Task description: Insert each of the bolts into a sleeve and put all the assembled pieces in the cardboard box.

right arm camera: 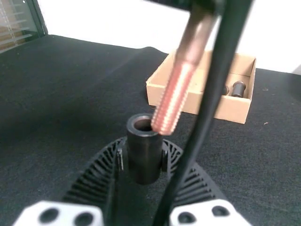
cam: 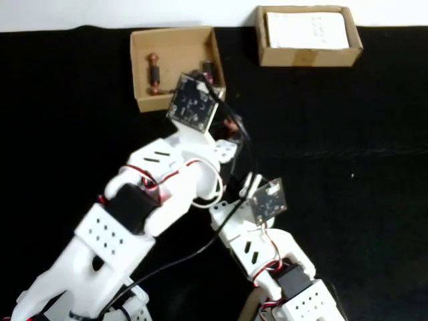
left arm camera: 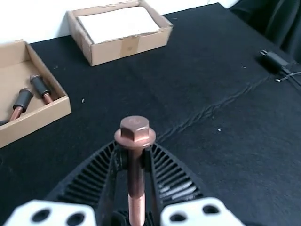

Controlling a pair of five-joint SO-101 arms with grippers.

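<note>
Cloth in black covers the worktop under both claws. Two white arms stand on it. The left arm is the big one. It stretches up until its claw is near the corner of the cardboard box. The right arm is shorter, and its claw sits just below the left one.

The cardboard box lies just past both claws, with its open side up. A second box lies farther off, well apart from the claws, and has a white sheet inside.

The left claw is squeezed tight on a copper bolt. It grips the smooth stem just under the six-sided head. The head sticks out past the fingertips.

The right claw is squeezed tight on a black sleeve. The sleeve stands up straight out of the claw, with its hole facing up. The bolt comes down at a slant from above this claw. Its screw end is right at the hole of the sleeve. I cannot tell if the tip is inside the hole. A black cable hangs just beside the sleeve.

Three done pieces lie in the cardboard box, each a bolt with a black sleeve on it.
</note>
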